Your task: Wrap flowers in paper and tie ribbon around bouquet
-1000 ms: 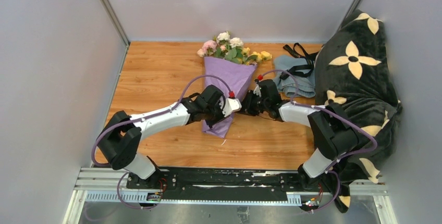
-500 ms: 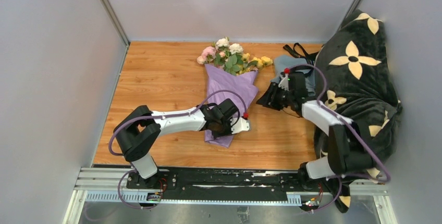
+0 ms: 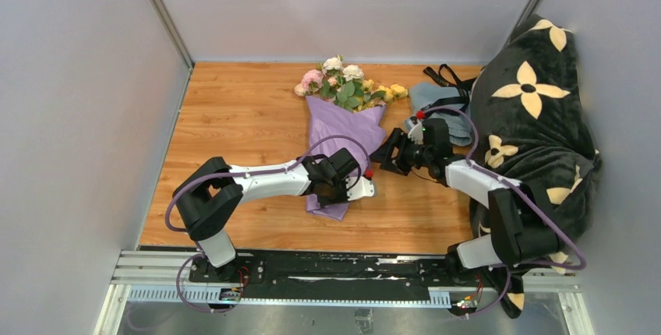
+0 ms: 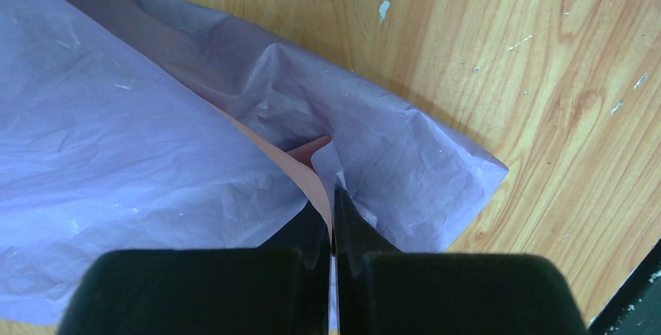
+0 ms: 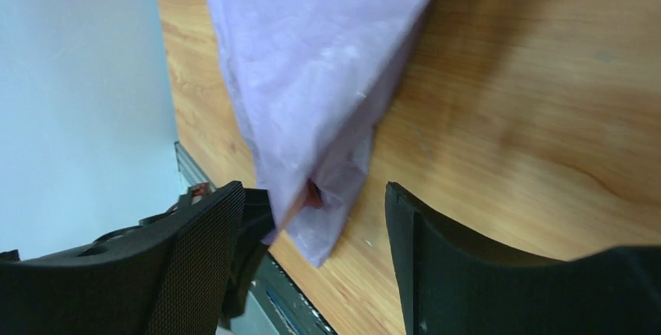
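Note:
The bouquet lies on the wooden table [image 3: 234, 117], with the pink, white and yellow flowers [image 3: 343, 82] at the far end. The purple paper [image 3: 343, 128] forms a cone around the stems and narrows toward me. My left gripper [image 3: 345, 187] is shut on the cone's lower tail. In the left wrist view the left gripper [image 4: 334, 195] pinches a fold of the paper [image 4: 117, 156] whose pink inner face shows. My right gripper [image 3: 387, 154] is open just right of the cone. In the right wrist view the right gripper [image 5: 313, 191] has the paper [image 5: 312, 54] tip between its spread jaws, untouched. The black ribbon [image 3: 446, 78] lies at the back right.
A grey-blue folded cloth [image 3: 436, 109] lies under the ribbon, right of the bouquet. A black blanket with cream flower shapes [image 3: 538, 101] fills the right side. Grey walls close in the left, back and right. The black base rail [image 3: 312, 269] runs along the near edge.
My right gripper opened, let go of the paper, swung out to the right, then came partly back. My left gripper shifted toward the near edge with the cone's tail, and the bouquet turned slightly.

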